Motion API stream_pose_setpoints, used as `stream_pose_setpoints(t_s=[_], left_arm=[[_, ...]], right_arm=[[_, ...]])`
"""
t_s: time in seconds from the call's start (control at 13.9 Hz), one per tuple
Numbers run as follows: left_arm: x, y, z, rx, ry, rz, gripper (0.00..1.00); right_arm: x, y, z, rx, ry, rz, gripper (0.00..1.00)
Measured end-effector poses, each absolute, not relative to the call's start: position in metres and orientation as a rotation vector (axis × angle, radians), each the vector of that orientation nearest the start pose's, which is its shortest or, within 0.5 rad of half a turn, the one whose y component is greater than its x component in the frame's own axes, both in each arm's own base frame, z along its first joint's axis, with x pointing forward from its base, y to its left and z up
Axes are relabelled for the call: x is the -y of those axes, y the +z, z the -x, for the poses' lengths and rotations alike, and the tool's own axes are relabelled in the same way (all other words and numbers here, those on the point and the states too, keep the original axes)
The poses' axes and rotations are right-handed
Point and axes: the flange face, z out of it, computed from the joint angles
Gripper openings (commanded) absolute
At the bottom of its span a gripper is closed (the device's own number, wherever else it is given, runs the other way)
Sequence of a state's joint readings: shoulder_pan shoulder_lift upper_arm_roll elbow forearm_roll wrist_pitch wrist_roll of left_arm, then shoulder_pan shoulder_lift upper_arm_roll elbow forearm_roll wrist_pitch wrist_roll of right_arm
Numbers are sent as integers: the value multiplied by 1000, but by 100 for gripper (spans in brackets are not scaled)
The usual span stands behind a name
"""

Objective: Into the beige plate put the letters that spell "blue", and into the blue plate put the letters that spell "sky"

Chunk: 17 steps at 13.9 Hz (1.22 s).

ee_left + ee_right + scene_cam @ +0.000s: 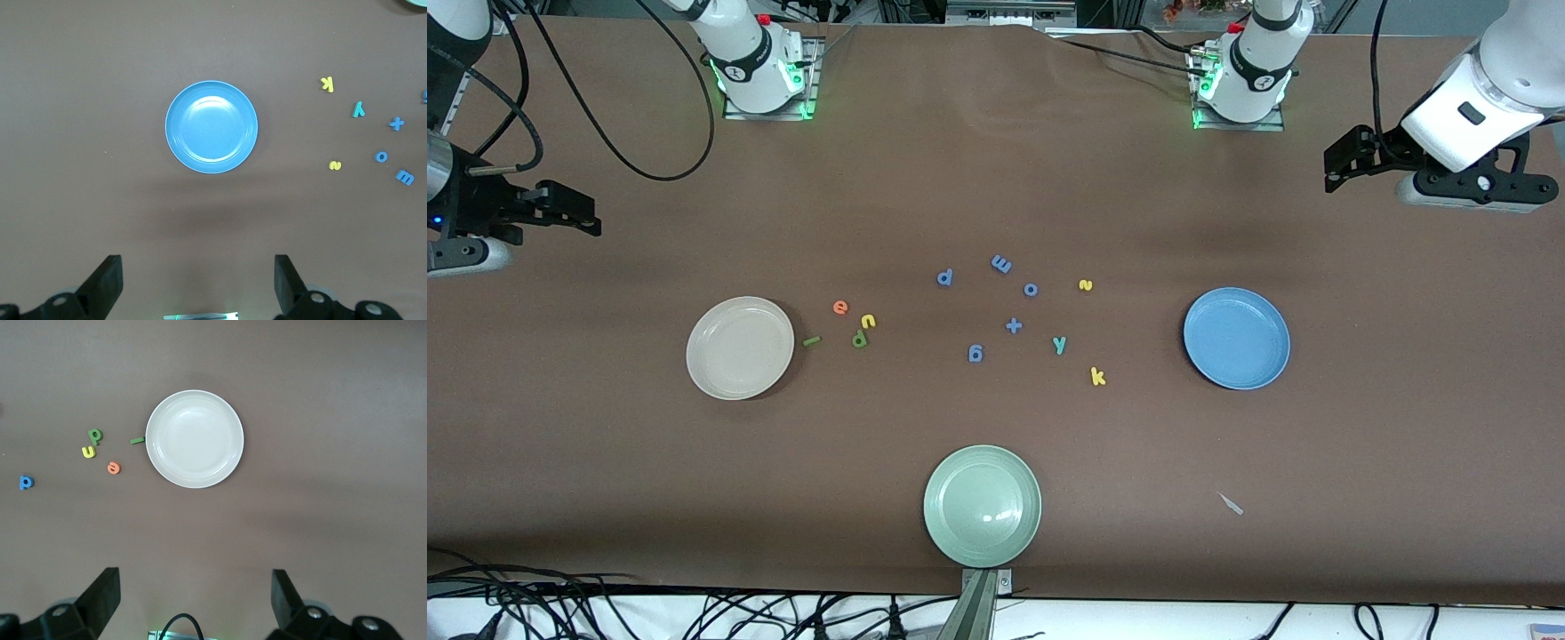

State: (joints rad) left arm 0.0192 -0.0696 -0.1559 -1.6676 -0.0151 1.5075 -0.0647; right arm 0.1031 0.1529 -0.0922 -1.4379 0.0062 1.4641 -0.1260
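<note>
The beige plate (740, 348) (194, 439) lies empty toward the right arm's end. Beside it lie the green l (811, 340) (137, 441), olive p (859, 339) (96, 436), yellow u (868, 321) (89, 451) and orange e (840, 308) (114, 467). The blue plate (1236, 338) (211, 127) lies empty toward the left arm's end. Near it are the yellow s (1085, 284) (335, 165), teal y (1059, 344) (359, 110) and yellow k (1098, 377) (327, 84). My left gripper (1334, 169) (198, 280) and right gripper (587, 213) (193, 597) hang open and empty over the table's two ends.
Blue letters p (944, 277), m (1001, 264), o (1031, 290), g (975, 354) and a blue plus sign (1014, 325) lie mid-table between the two groups. A pale green plate (983, 506) sits nearest the front camera. A small white scrap (1232, 504) lies nearer the camera than the blue plate.
</note>
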Motion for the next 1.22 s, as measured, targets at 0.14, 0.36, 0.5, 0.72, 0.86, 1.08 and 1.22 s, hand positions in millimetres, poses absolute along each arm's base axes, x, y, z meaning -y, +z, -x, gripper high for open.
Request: stream_pose_setpoints(t_s=[0.14,0.36,0.5,0.72,0.86,1.08,1.22], left_arm=[[76,611,-519,-112,143,3131,100],[76,611,-519,-112,143,3131,100],[76,611,-519,-112,143,3131,100],[76,611,-519,-112,143,3131,100],[76,611,-519,-112,143,3131,100],[76,611,-519,-112,143,3131,100],[76,611,-519,-112,143,3131,100]], right_arm=[[-12,590,-590,217,189,3130,100],[-12,590,-591,218,182,3130,100],[-12,590,-591,217,181,3131,100],[-10,589,-591,210,182,3132,100],[-7,589,-592,203,183,3133,100],[-4,588,-592,196,184,3133,100],[-4,588,-592,195,184,3136,100]])
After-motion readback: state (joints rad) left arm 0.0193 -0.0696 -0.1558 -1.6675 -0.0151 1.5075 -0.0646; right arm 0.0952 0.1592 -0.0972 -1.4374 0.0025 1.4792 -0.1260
